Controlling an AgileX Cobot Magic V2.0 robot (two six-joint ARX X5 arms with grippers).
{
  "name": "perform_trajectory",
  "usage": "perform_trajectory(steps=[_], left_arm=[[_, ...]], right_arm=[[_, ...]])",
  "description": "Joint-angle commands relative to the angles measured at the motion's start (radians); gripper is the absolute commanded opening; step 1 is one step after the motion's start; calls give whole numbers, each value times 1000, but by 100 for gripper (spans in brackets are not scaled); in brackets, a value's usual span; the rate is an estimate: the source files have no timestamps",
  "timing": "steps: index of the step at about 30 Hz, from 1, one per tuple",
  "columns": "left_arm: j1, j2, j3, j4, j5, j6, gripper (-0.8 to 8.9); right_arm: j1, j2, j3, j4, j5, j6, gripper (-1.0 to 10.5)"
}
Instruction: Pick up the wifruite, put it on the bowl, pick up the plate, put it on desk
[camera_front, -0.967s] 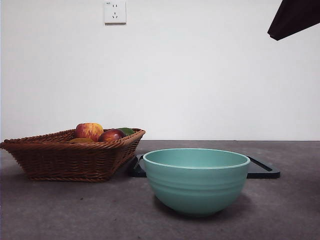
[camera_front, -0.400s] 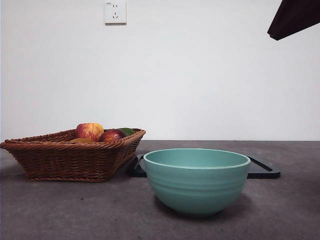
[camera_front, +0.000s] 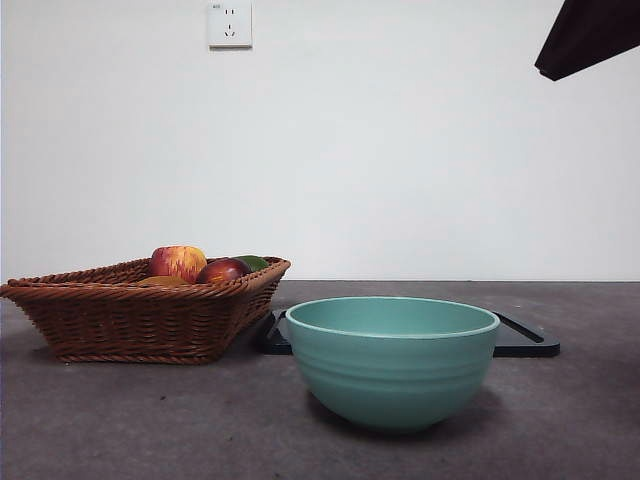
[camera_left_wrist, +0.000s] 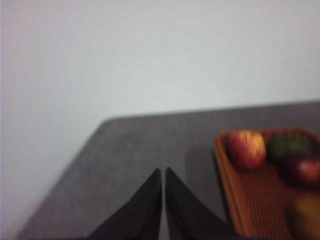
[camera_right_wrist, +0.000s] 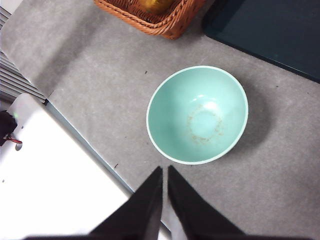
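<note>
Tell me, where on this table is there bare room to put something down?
The desk is bare in front of the wicker basket and beside the bowl, on both its sides. The bowl's inside is empty too. It is crowded behind the bowl, where the basket corner meets the dark tray.

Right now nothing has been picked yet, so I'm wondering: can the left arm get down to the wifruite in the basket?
Probably yes. The wifruite lies uncovered in the open basket, beside the left gripper; only neighbouring fruit crowd it.
</note>
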Motion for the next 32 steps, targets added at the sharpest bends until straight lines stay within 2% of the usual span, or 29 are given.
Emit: perform_trajectory(steps=[1,11,17,20,32], left_arm=[[3,-36,-68,13,-6,-17,10],[3,-138,-224,10,-6,-34,10],[3,-138,-272,7,-6,-44,10],[3,-138,-272,-37,-6,-44,10],[3,-138,-272,-36,-5,-44,10]], right_arm=[[9,6,19,10,-2,-11,7],[9,6,19,10,-2,-11,7],[9,6,19,10,-2,-11,6],[9,5,19,10,-2,-11,6],[9,6,19,10,-2,-11,6]])
